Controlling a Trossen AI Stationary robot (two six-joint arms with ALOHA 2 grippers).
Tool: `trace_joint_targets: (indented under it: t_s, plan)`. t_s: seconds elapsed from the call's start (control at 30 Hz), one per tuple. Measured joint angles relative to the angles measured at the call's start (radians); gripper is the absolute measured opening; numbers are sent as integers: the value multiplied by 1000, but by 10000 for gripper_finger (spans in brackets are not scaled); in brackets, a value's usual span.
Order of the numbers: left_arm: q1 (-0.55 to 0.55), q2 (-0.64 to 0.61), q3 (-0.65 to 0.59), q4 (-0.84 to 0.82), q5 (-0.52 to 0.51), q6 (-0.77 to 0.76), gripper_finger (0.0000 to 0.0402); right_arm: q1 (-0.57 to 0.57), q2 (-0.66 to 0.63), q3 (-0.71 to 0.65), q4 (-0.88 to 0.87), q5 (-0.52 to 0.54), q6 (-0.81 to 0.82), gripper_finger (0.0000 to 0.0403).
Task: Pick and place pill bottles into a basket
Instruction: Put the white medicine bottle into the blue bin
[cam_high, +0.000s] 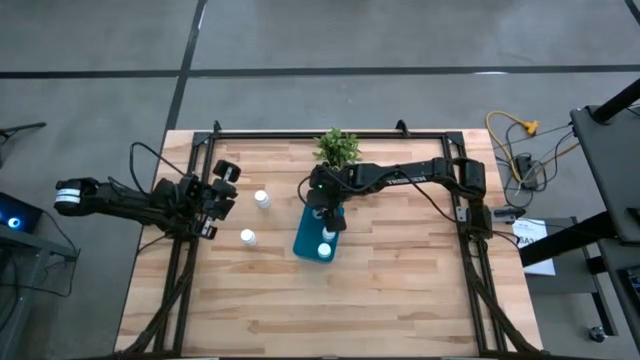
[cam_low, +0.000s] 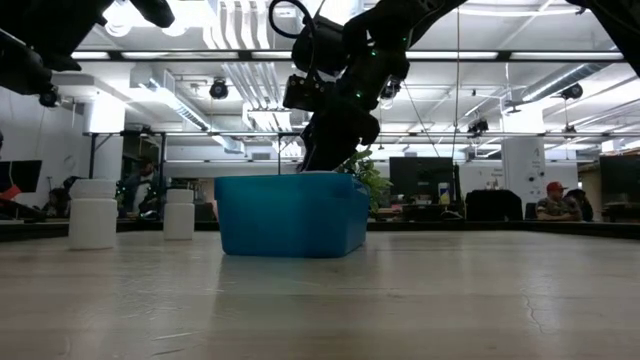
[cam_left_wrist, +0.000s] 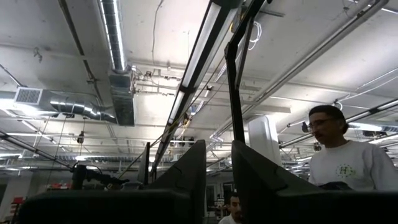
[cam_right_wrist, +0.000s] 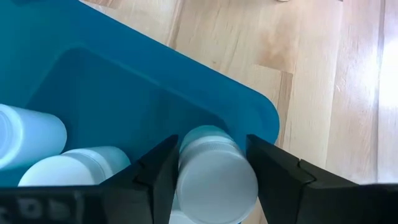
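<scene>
A wooden table carried the teal basket near its middle, beside a small potted plant. The right gripper hung over the basket, its fingers on either side of a pill bottle inside the rim; whether they pressed it could not be told. More bottles lay within. The left gripper waited at the table's left, its fingers' state unclear. Two bottles stood between it and the basket.
</scene>
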Motion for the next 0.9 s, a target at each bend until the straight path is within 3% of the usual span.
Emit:
trace_joint_targets:
  t_s: [0.27, 0.9]
  plan:
    - [0, 0, 0, 0, 4, -1, 60, 0, 0, 0, 6, 0, -9, 166]
    - [0, 0, 0, 0, 8, -1, 60, -16, -2, 13, 24, 1, -8, 201]
